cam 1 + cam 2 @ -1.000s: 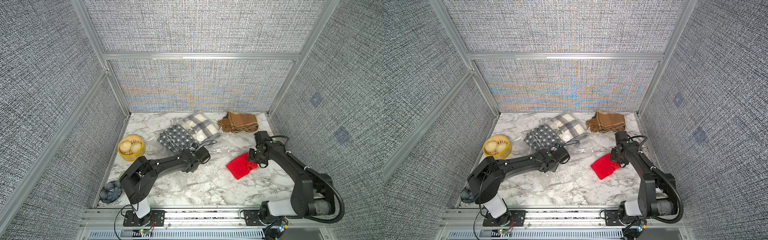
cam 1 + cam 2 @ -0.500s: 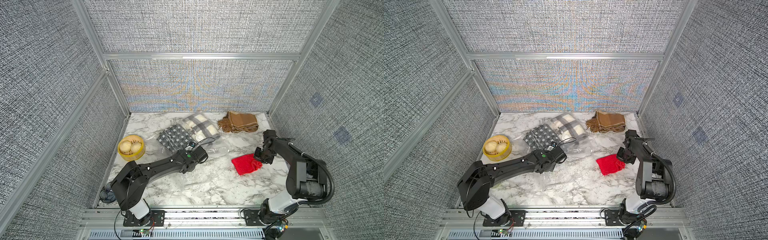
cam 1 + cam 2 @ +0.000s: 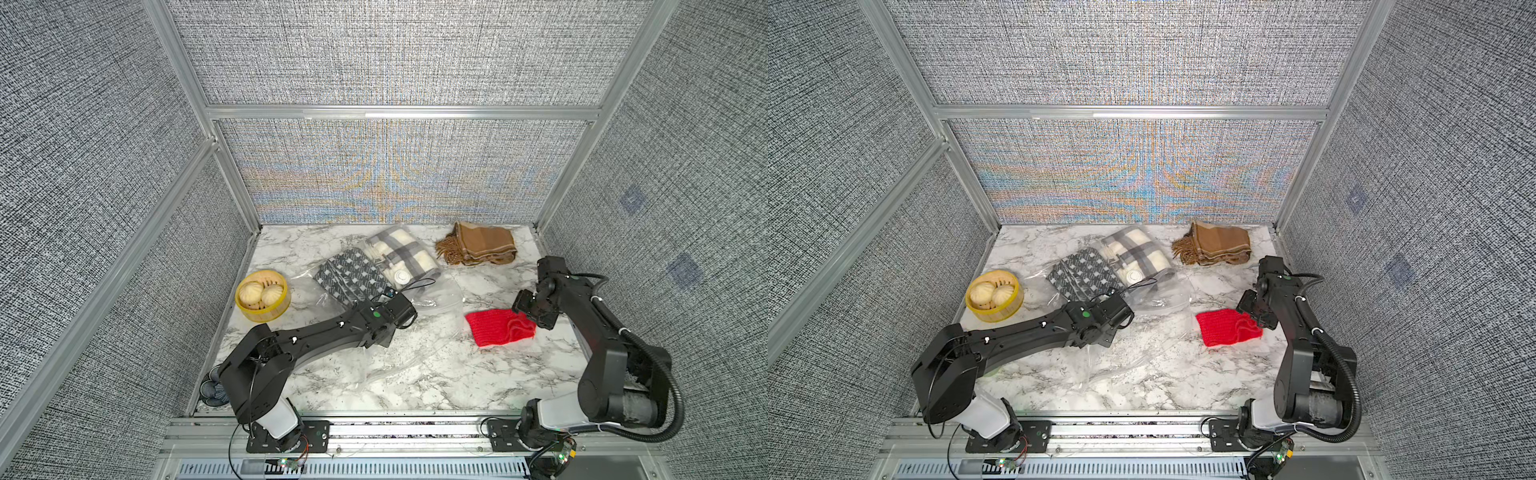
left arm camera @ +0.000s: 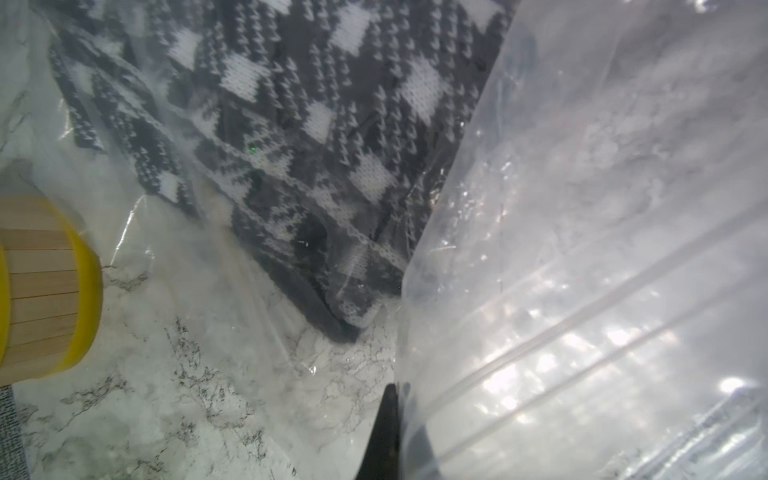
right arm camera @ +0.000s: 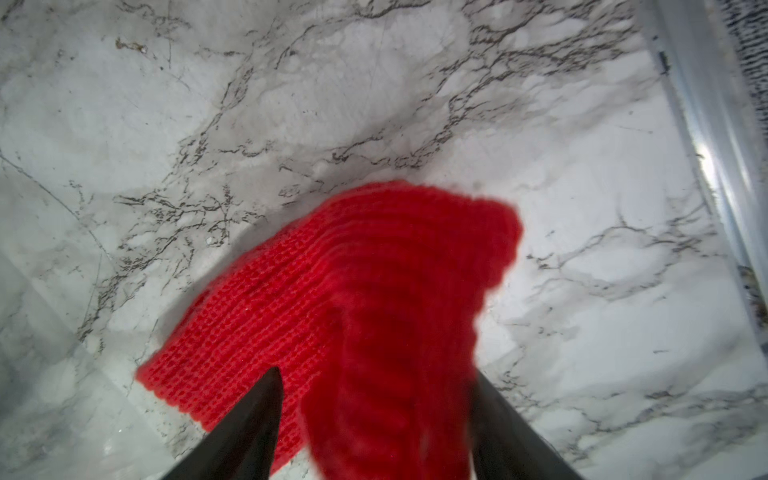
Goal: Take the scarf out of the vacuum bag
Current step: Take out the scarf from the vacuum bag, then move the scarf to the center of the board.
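The red knitted scarf [image 3: 498,328] [image 3: 1227,328] lies on the marble table, right of the vacuum bag [image 3: 432,299] and outside it. My right gripper [image 3: 525,309] [image 5: 374,372] hangs just over the scarf's right end, open; a blurred red fold [image 5: 395,332] sits loose between the spread fingers. The bag is clear crinkly plastic with a white valve [image 3: 401,276]. My left gripper [image 4: 392,390] is shut on the bag's edge [image 4: 582,291]. Inside the bag are a dark patterned scarf [image 3: 353,276] [image 4: 311,124] and a cream-and-grey plaid one [image 3: 399,253].
A brown fringed scarf [image 3: 478,249] lies folded at the back right. A yellow bamboo steamer with buns [image 3: 262,296] [image 4: 41,286] stands left of the bag. A dark bundle [image 3: 212,388] sits at the front left corner. The right wall rail [image 5: 706,124] runs close by.
My right gripper dragged the red scarf rightward away from the bag, then opened and let it settle on the table. The left gripper kept its hold on the bag.
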Available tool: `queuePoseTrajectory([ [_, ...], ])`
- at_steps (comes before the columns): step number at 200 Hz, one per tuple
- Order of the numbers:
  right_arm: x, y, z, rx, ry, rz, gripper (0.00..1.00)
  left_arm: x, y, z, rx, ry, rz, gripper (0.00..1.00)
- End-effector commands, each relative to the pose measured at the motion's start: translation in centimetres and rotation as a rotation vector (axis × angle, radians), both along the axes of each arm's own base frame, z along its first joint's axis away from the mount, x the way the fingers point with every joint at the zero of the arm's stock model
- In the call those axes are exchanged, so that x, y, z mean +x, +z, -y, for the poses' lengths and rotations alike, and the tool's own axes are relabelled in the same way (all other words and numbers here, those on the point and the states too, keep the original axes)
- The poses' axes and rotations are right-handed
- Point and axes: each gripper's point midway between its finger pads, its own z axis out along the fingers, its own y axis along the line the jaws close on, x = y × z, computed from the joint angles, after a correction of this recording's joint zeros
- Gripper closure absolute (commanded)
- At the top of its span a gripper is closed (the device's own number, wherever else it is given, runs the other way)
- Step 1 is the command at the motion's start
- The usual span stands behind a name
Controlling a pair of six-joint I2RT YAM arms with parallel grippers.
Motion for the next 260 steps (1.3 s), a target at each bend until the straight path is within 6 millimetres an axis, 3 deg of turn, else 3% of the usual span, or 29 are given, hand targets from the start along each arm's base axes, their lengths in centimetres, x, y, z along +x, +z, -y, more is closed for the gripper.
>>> queuePoseTrajectory([
  [1,-1.8,1.3,1.5,-0.091,-0.035,-0.037,0.23,-0.1,-0.2,0.7,-0.019,-0.017,-0.013,0.99],
  [17,-2.2,2.1,1.5,-0.095,-0.027,-0.026,0.20,-0.2,-0.4,0.9,-0.015,-0.022,-0.016,0.99],
  [59,-3.8,4.2,-1.9,-0.038,0.022,0.076,0.19,-0.4,-0.4,1.3,-0.010,-0.034,-0.018,0.99],
  [70,-4.6,3.3,-4.1,0.070,0.063,0.113,0.18,-0.4,-0.3,1.4,-0.013,-0.038,-0.015,0.99],
  [77,-4.6,2.8,-5.8,0.160,0.090,0.147,0.11,-0.5,-0.2,1.5,-0.015,-0.041,-0.012,0.99],
  [97,-5.4,0.9,-9.2,0.282,0.157,0.146,0.10,-0.6,0.2,1.5,-0.023,-0.044,-0.004,0.99],
  [121,-6.3,-2.5,-9.2,0.280,0.111,0.104,0.14,-0.7,0.5,1.6,-0.027,-0.048,0.004,0.99],
  [154,-5.8,-4.7,-9.6,0.341,0.081,0.111,0.15,-0.9,0.8,1.8,-0.034,-0.054,0.007,0.99],
  [194,-4.2,-7.4,-8.4,0.378,-0.016,0.147,0.42,-1.2,1.3,2.0,-0.037,-0.066,0.020,1.00],
  [246,-2.8,-8.5,-6.9,0.376,-0.073,0.189,0.48,-1.4,1.9,2.1,-0.045,-0.080,0.027,1.00],
  [260,-2.3,-8.6,-6.9,0.386,-0.073,0.185,0.60,-1.4,2.0,2.1,-0.046,-0.082,0.031,1.00],
])
